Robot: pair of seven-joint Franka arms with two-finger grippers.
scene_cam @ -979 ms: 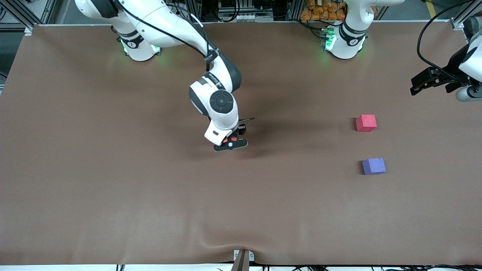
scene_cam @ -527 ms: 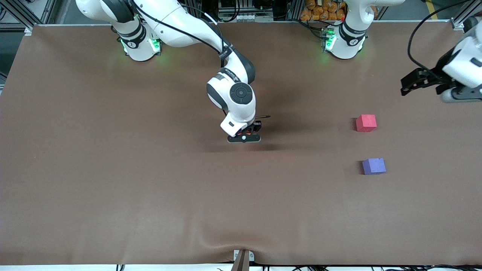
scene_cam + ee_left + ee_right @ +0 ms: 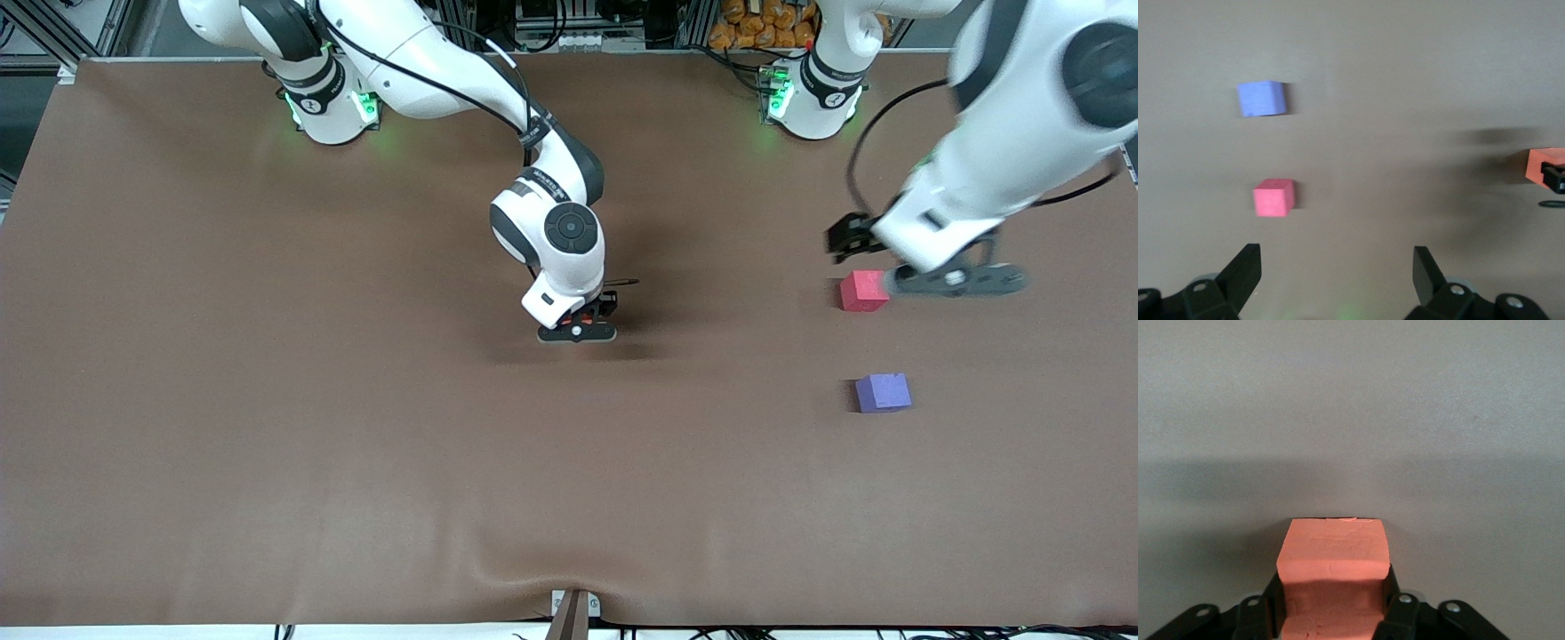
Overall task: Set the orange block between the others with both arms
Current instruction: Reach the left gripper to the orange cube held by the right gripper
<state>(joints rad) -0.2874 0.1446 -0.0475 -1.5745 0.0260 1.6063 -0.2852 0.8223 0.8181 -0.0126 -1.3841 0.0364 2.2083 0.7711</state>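
Progress: early, block not yet placed | right gripper [image 3: 1335,613] is clasping orange block [image 3: 1333,573] low over mid-table, well apart from red cube [image 3: 863,291] | left gripper [image 3: 1335,277] is hovering splayed wide above red cube | gap toward purple cube [image 3: 882,392] is waiting unfilled

Brown table cover [image 3: 267,400]: matte sheet spanning the whole work surface, smooth over most of its area, with a shallow ripple along the edge nearest the front camera.

Bracket [image 3: 573,612]: small metal piece with a dark strip, at the middle of that same edge.

Aluminium frame [image 3: 36,27]: profile rails outside the table's corners.

Orange items [image 3: 765,25]: a cluster off the table, next to the left arm's base, too small to identify.
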